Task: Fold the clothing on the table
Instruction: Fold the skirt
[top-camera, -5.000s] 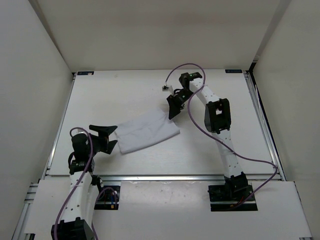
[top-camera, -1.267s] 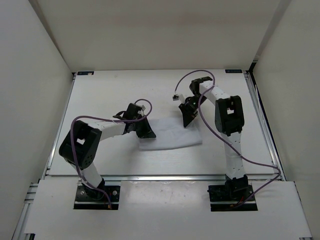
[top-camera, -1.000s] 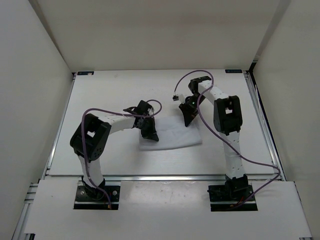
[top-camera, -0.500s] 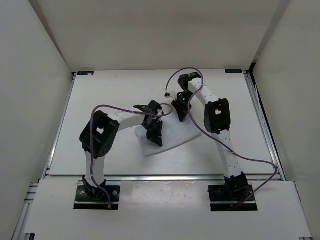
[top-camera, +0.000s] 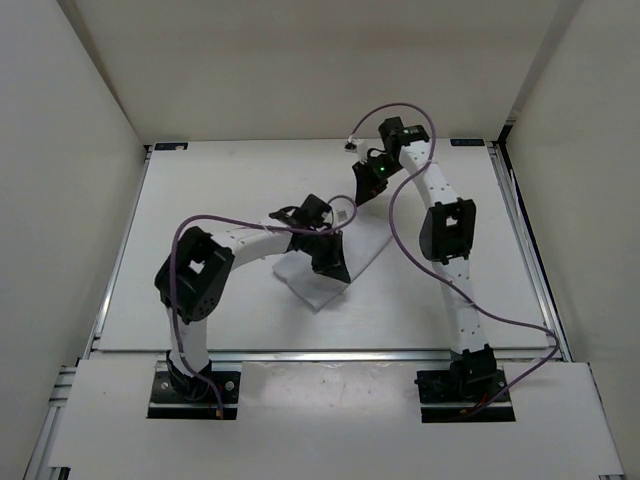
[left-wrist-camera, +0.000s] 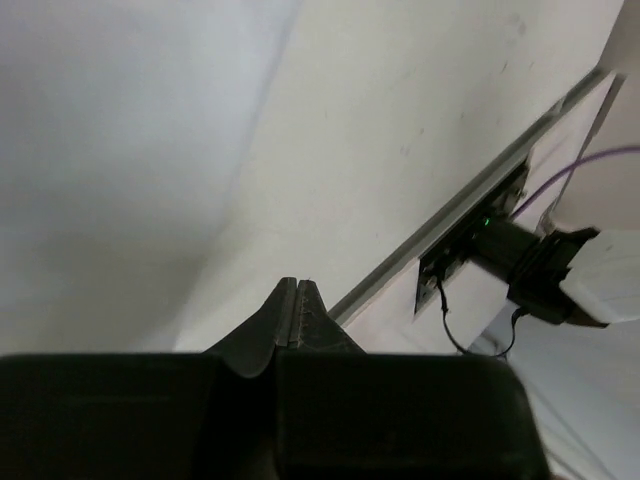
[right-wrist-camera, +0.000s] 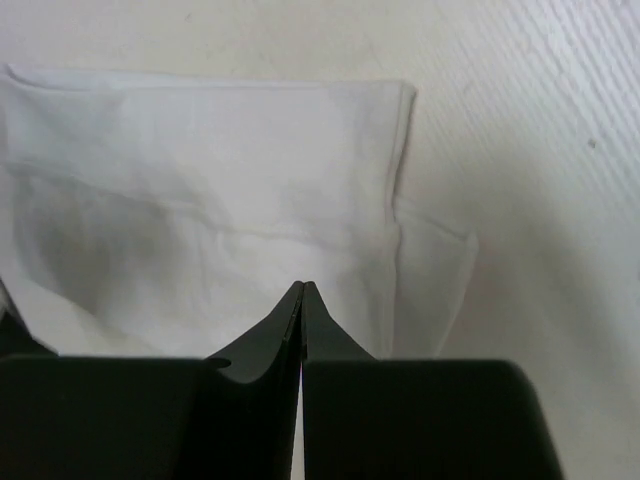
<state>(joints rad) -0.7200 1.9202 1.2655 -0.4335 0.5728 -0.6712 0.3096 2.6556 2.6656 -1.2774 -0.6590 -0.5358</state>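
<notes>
The thin, soft piece of clothing (top-camera: 312, 290) is plain white with no print, a shade brighter than the flat matte table (top-camera: 220, 200), which is off-white and edged by silvery metal rails (top-camera: 300, 353). The two-finger left gripper (top-camera: 332, 268) and right gripper (top-camera: 362, 190) are both black. The arm segments behind them are white shells broken up by black joints. Purple cables (top-camera: 392, 212) loop along each arm. A small green light (top-camera: 381, 169) glows at the right wrist. The upright walls (top-camera: 300, 70) are plain white.

Rail-edged off-white table (top-camera: 200, 190) with white clothing (top-camera: 318, 292) on it.
</notes>
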